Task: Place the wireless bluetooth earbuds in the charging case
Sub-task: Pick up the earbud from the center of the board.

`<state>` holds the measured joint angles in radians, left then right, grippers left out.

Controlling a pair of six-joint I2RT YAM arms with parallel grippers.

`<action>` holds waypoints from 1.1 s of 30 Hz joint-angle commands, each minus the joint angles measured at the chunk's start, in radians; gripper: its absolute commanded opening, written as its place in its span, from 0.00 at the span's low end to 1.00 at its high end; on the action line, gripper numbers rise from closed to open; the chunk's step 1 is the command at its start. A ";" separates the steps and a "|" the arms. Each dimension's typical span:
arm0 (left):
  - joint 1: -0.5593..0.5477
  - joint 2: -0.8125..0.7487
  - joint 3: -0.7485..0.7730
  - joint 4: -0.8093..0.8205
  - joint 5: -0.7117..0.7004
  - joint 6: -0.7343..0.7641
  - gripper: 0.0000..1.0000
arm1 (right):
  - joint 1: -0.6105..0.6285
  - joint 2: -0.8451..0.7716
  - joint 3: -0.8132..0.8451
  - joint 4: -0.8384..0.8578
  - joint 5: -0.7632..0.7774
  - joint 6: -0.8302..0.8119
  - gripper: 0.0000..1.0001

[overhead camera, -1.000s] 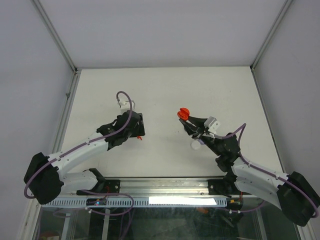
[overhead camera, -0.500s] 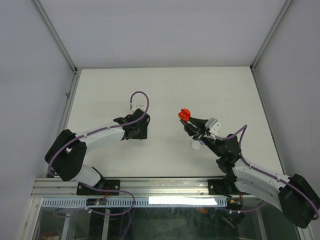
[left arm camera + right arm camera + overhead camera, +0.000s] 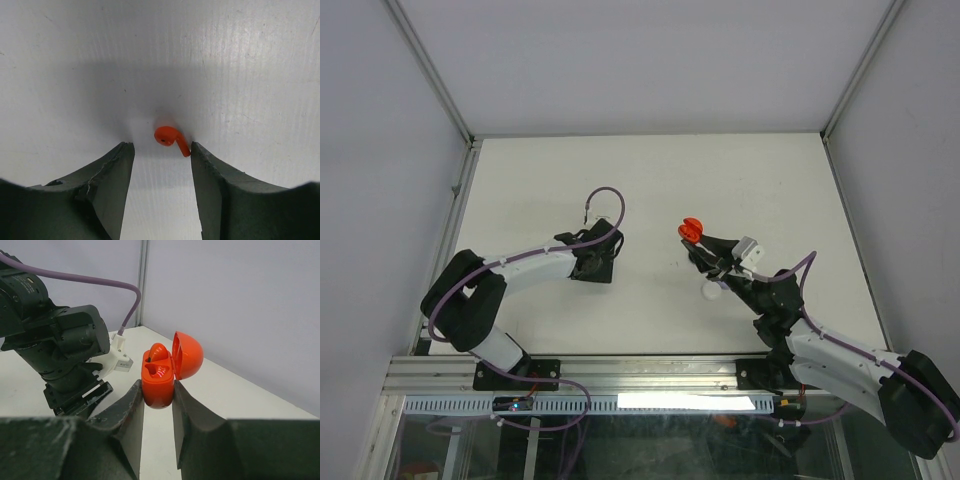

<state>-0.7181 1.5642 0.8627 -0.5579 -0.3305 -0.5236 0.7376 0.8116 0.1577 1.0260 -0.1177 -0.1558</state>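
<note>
A red earbud (image 3: pixel 170 137) lies on the white table between the open fingers of my left gripper (image 3: pixel 162 150); its stem tip touches the right finger (image 3: pixel 210 170). In the top view the left gripper (image 3: pixel 595 265) is low over the table and hides that earbud. My right gripper (image 3: pixel 158 395) is shut on the red charging case (image 3: pixel 159 380) and holds it above the table with its lid (image 3: pixel 189 354) open. One red earbud (image 3: pixel 158 352) sits in the case. The case also shows in the top view (image 3: pixel 690 230), right of the left gripper.
A small white round object (image 3: pixel 711 290) lies on the table beside the right arm. Grey enclosure walls with metal posts (image 3: pixel 460 170) bound the table on three sides. A metal rail (image 3: pixel 650 370) runs along the near edge.
My left arm has lowered, bringing its open gripper down around the red earbud. The right gripper with the case has barely moved.
</note>
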 commanded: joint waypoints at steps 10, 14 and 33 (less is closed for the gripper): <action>0.007 -0.071 0.018 -0.086 -0.052 0.020 0.46 | -0.001 0.011 0.012 0.064 0.002 0.012 0.00; 0.012 -0.082 0.029 -0.096 -0.039 0.022 0.45 | -0.001 0.006 0.012 0.063 0.002 0.012 0.00; 0.036 0.049 0.143 -0.054 0.047 0.077 0.36 | -0.001 -0.011 0.022 0.031 -0.005 0.012 0.00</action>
<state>-0.6983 1.6032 0.9691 -0.6342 -0.3103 -0.4698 0.7376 0.8204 0.1566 1.0260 -0.1200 -0.1482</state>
